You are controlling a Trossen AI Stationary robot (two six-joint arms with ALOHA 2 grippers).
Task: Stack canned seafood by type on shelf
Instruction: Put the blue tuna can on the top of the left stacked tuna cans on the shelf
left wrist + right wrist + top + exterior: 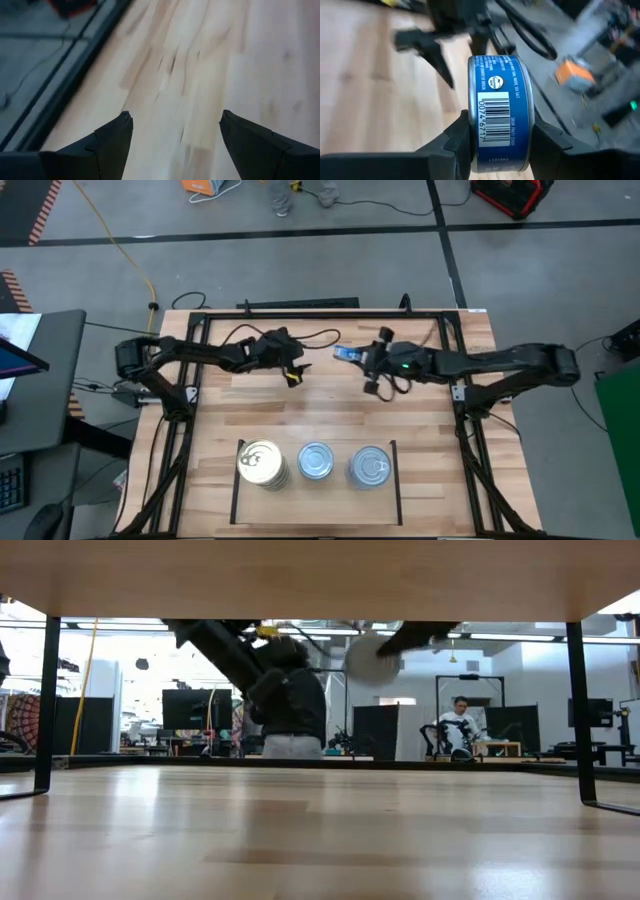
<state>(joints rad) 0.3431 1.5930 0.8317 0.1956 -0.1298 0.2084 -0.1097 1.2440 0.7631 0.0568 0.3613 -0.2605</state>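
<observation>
Right hand (350,356): clamped on a blue-sided tin (501,114), carried on edge above the worktop's far middle.
Shelf (233,502): toward the near edge; silver stacks (315,461) middle and right (gold one left).
Left hand (175,131): fingers apart, empty.

A robotics lab: concrete floor (90,275) with taped lines, monitors (190,708), a seated person (460,725).

Three can stacks (315,463) on shelf (236,480)

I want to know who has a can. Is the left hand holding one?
No, the left hand is open with only bare table between its fingers.
</observation>
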